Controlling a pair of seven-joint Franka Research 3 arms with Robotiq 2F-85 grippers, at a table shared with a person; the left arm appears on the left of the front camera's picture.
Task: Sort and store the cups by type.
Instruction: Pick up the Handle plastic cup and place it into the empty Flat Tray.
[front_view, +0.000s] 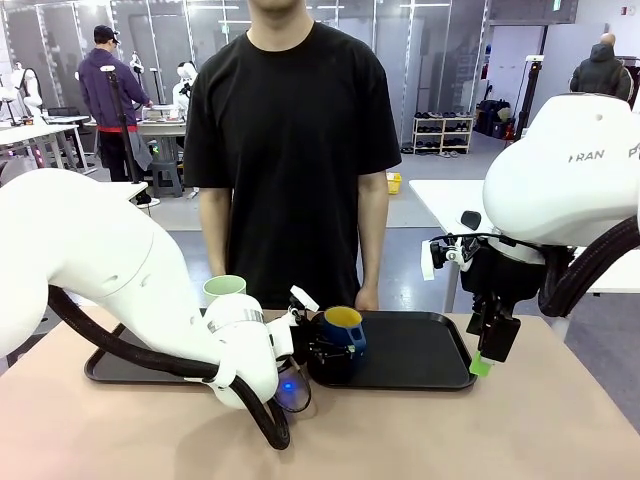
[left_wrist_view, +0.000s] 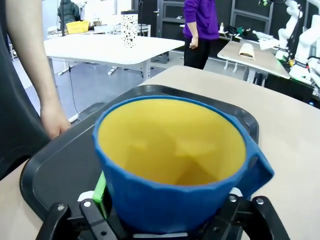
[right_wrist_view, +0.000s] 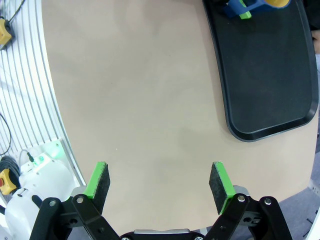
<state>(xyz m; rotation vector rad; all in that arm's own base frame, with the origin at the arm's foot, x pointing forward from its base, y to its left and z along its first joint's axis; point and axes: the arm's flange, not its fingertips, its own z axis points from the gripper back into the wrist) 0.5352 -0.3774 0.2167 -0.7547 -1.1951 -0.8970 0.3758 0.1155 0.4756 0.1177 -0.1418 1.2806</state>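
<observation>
1. The left gripper is closed around the body of the dark blue mug, low on its wall. In the left wrist view the mug sits between the jaws with one green pad pressed to its side and the handle sticking out at about 3 o'clock, clear of the fingers. Gripping low probably keeps the rim free and the mug upright for setting down.
2. The mug is at the near-left part of the right-hand black tray; whether its base touches the tray floor I cannot tell.
3. The mug's yellow inside is bare: nothing in it.
4. The pale green tumbler stands upright at about 10 o'clock from the mug, on a second dark tray partly hidden behind the left arm. Its inside is not visible.
5. One cup per tray suggests each tray takes one type.
6. The right gripper hangs over bare table just off the right tray's 3 o'clock edge, jaws wide apart and holding nothing; its wrist view shows both pads with only tabletop between them.
7. The person's hand rests at the tray's far edge, not touching the mug.
</observation>
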